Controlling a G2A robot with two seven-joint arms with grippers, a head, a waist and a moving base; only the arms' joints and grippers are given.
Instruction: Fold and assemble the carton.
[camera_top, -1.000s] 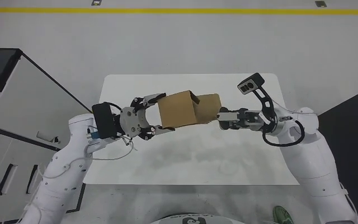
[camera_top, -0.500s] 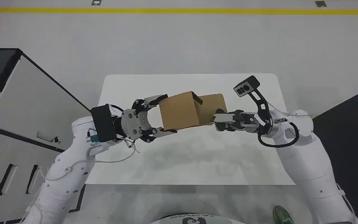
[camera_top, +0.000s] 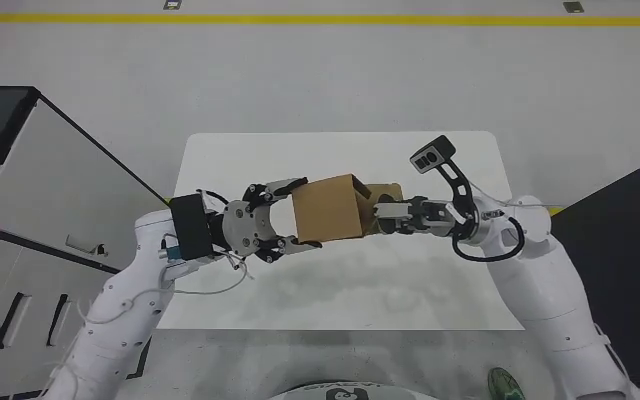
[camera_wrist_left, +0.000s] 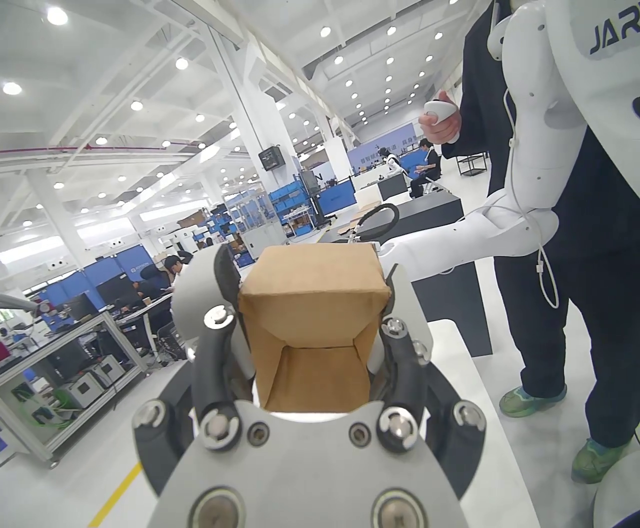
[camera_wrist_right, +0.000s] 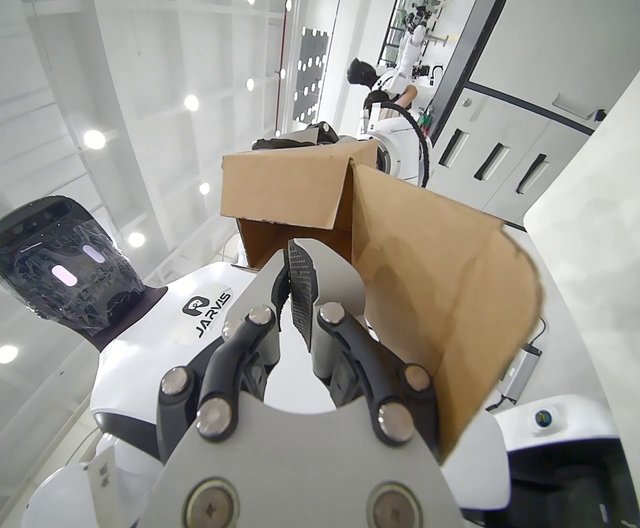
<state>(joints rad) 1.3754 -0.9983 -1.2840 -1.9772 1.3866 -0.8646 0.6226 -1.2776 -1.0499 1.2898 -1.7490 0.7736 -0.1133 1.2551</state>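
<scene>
Brown carton (camera_top: 330, 208) clamped between the spread fingers (camera_wrist_left: 220, 285) of the left gripper (camera_top: 296, 212), one finger against each opposite side wall, near end folded inward toward the palm (seen in the left wrist view). Held above the white counter (camera_top: 440, 290). Right gripper (camera_top: 378, 213) at the carton's far, open end, its fingers (camera_wrist_right: 300, 280) pressed together on nothing, tips at the mouth of the opening. Loose flap (camera_wrist_right: 440, 310) standing out beside the right fingers, curved, close along one of them; whether touching, not clear. Carton's long axis in line with both pairs of fingers, the two grippers facing each other across it.
</scene>
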